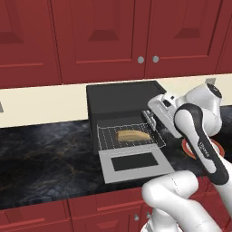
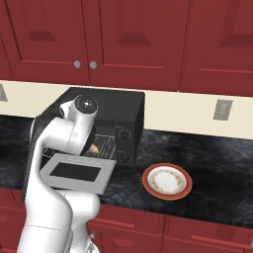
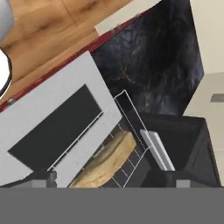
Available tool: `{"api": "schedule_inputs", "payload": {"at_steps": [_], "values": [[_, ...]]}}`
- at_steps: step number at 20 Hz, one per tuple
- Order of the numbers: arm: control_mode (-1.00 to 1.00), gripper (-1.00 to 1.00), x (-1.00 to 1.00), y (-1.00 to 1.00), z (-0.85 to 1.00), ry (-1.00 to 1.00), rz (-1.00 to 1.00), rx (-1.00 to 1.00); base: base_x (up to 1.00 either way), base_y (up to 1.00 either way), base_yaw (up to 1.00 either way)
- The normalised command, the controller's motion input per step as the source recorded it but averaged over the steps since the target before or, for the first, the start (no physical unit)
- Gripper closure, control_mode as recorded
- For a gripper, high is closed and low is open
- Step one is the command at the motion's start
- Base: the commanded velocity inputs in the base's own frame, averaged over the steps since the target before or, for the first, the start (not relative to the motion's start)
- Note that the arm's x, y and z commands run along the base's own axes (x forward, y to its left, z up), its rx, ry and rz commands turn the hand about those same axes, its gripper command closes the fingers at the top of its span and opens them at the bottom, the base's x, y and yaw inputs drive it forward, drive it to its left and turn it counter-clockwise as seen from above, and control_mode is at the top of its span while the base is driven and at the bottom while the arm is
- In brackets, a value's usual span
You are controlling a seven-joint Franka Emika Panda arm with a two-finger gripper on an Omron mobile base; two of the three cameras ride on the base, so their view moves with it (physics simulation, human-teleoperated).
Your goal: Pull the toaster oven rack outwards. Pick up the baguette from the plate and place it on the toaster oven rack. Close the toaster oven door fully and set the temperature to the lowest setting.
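The black toaster oven [image 1: 121, 102] stands on the dark counter with its grey toaster oven door [image 1: 135, 165] folded down flat. The silver toaster oven rack [image 1: 108, 136] sticks out of the cavity, and the tan baguette [image 1: 133, 135] lies on it. My gripper [image 1: 151, 120] hovers open just above and to the right of the bread, not touching it. In the hand view the baguette [image 3: 107, 164] rests on the rack [image 3: 133, 159] beside the door [image 3: 43, 118], below my spread fingertips [image 3: 43, 177]. The orange-rimmed plate [image 2: 167, 181] sits bare to the oven's right.
Two dark knobs [image 2: 125, 133] sit on the oven's right panel. Red cabinets hang above, and red drawers run below the counter's front edge. A wall outlet [image 2: 223, 109] is at the back right. My arm hides part of the plate [image 1: 217, 147] in the left base view.
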Motion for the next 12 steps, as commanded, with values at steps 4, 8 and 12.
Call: {"api": "schedule_inputs", "payload": {"at_steps": [4, 8, 12], "values": [[-1.00, -1.00, -0.46, 0.27, 0.00, 0.16, 0.00, -0.36, 0.00, 0.00, 0.00], [-1.00, -1.00, -0.20, 0.43, -0.04, 0.08, 0.05, -0.31, 0.00, 0.00, 0.00], [-1.00, -1.00, -0.05, 0.16, -0.17, 0.08, 0.20, -0.16, 0.00, 0.00, 0.00]]}}
